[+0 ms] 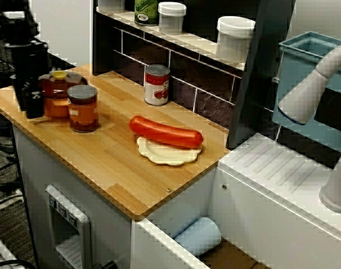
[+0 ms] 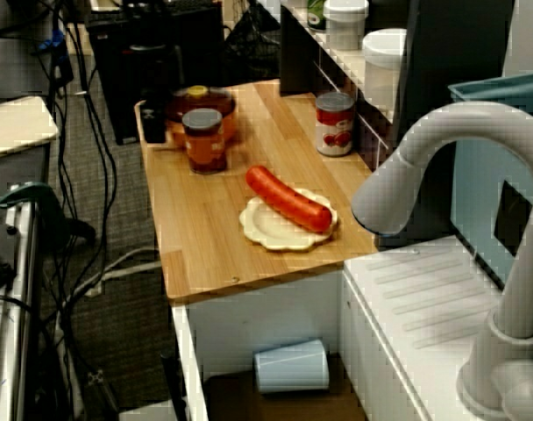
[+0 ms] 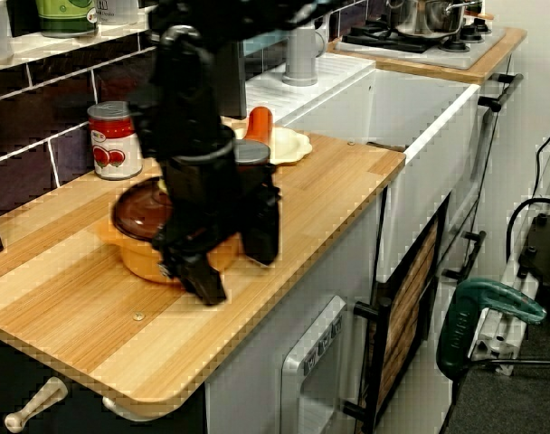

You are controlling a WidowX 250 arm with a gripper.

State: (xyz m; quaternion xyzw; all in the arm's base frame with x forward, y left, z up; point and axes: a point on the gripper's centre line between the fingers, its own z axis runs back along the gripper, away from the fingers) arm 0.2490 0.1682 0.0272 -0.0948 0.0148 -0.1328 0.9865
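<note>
I see my gripper [image 3: 232, 260] with jaws apart, empty, just beside the lidded orange pot [image 3: 137, 233] — perhaps touching it.

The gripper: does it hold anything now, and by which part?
Nothing is held. The gripper stands open beside the orange pot, and there is nothing between its fingers.

In the low view from the side, the tool [image 3: 236, 276] and its dark arm [image 3: 189, 81] cover most of the amber jar [image 3: 251, 152] and the right part of the orange pot [image 3: 135, 217]. The fingertips there are smeared. In the high view from the front, the arm runs off the top edge and the tool hides the pot's left side. The soup can [image 1: 157, 84] has a label too small to read. The green-labelled jar [image 1: 146, 10] is cut off at the top.
</note>
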